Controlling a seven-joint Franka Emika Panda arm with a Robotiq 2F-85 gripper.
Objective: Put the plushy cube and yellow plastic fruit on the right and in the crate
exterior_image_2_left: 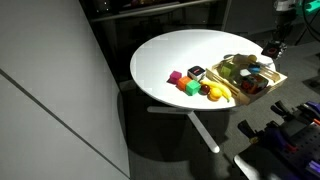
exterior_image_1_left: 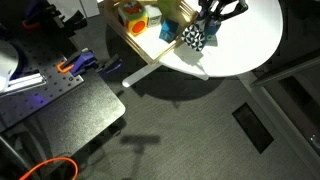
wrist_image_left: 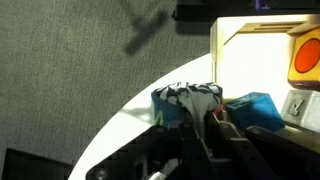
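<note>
My gripper (wrist_image_left: pixel 200 125) is shut on the plushy cube (wrist_image_left: pixel 190 100), pinching its black-and-white fabric between the fingers. In an exterior view the plushy cube (exterior_image_1_left: pixel 193 38) hangs at the gripper (exterior_image_1_left: pixel 203 28), at the end of the light-wood crate (exterior_image_1_left: pixel 140 45) and next to a blue cube (exterior_image_1_left: pixel 168 30). I cannot tell whether it touches the crate floor. The yellow plastic fruit (exterior_image_2_left: pixel 215 93) lies on the white table just outside the crate (exterior_image_2_left: pixel 240 97), far from the gripper (exterior_image_2_left: pixel 270 52). The fruit is out of sight in the wrist view.
The crate (wrist_image_left: pixel 228 35) holds the blue cube (wrist_image_left: pixel 252 105) and an orange-and-white item (wrist_image_left: pixel 305 60). On the table (exterior_image_2_left: pixel 160 55) lie a pink cube (exterior_image_2_left: pixel 174 77), a green cube (exterior_image_2_left: pixel 190 87) and a small black-and-white item (exterior_image_2_left: pixel 196 72). The table edge is close below the gripper.
</note>
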